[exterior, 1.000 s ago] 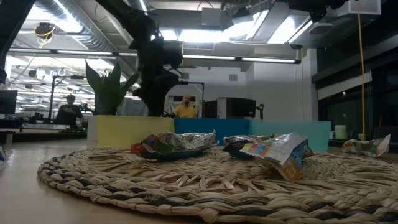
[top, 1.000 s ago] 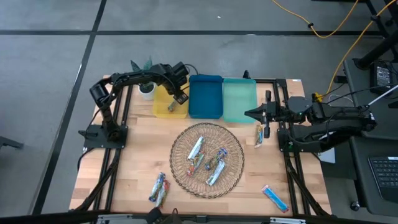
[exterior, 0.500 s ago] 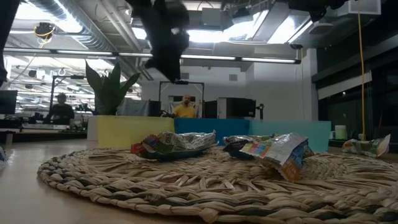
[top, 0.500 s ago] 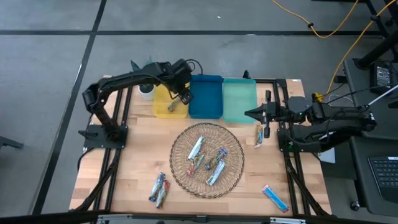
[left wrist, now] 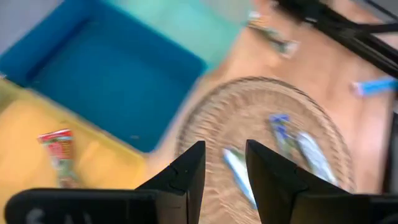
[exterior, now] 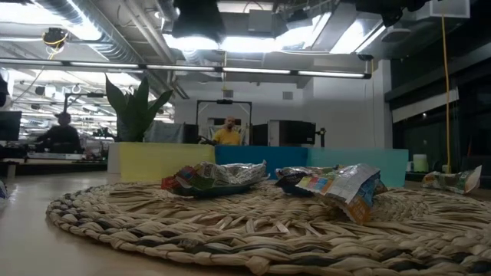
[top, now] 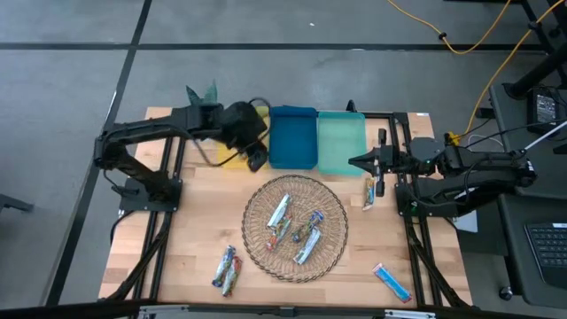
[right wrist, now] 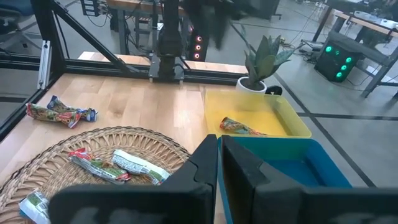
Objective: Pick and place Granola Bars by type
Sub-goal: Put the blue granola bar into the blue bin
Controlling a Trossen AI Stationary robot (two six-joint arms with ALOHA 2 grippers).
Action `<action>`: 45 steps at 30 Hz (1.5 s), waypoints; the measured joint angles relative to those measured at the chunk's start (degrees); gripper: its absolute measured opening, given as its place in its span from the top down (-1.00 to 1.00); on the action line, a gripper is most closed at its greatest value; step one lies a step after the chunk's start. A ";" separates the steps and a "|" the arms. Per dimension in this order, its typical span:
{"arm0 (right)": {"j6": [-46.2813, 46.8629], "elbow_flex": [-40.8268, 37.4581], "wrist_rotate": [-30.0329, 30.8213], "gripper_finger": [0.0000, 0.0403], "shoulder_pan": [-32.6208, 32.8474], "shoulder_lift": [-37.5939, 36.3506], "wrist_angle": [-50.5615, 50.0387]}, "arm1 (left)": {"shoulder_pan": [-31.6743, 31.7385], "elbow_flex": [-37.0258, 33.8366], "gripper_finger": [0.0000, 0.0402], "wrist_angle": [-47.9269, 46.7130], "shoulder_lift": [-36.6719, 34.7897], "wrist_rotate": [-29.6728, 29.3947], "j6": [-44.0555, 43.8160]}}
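Sorting stands partly done: one red-orange bar [left wrist: 59, 149] lies in the yellow tray [left wrist: 25, 134], at the lower left of the left wrist picture, while the blue tray [top: 293, 137] and teal tray [top: 341, 142] beside it look bare.

In the high view the left gripper [top: 255, 159] hangs over the yellow tray's near right corner, left of centre in the upper half of the frame. Its fingers stand a little apart with nothing between them. The right gripper [top: 379, 162] waits at the right of the frame, past the teal tray, its jaws closed on nothing.

Granola bars left to sort: several lie in the basket at frame centre, among them a silver one [top: 280, 211]; a pair [top: 226, 268] lies on the table at lower left, a bright blue one [top: 392, 282] at lower right, and one [top: 369, 191] just below the right gripper.

The step in hand looks like reaching for the next bar. Doing it well probably means spreading the fingers wider first, picking a bar lying clear of its neighbours, turning the wrist so the fingers straddle its narrow width, and coming straight down.
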 joint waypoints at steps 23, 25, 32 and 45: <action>-2.78 0.00 0.02 0.87 0.00 0.02 0.04 | -39.21 -8.02 0.46 1.13 -0.49 -6.65 -38.39; -2.58 0.00 0.02 0.87 0.00 0.02 0.04 | -42.38 -10.17 0.46 1.97 0.01 -7.99 -43.66; -2.60 0.00 0.02 0.87 0.00 0.02 0.02 | -51.76 -16.27 0.45 1.79 3.78 -8.95 -59.50; -0.91 0.00 0.02 0.87 0.00 0.02 -0.09 | -59.29 -20.22 0.14 10.41 13.78 -8.51 -75.25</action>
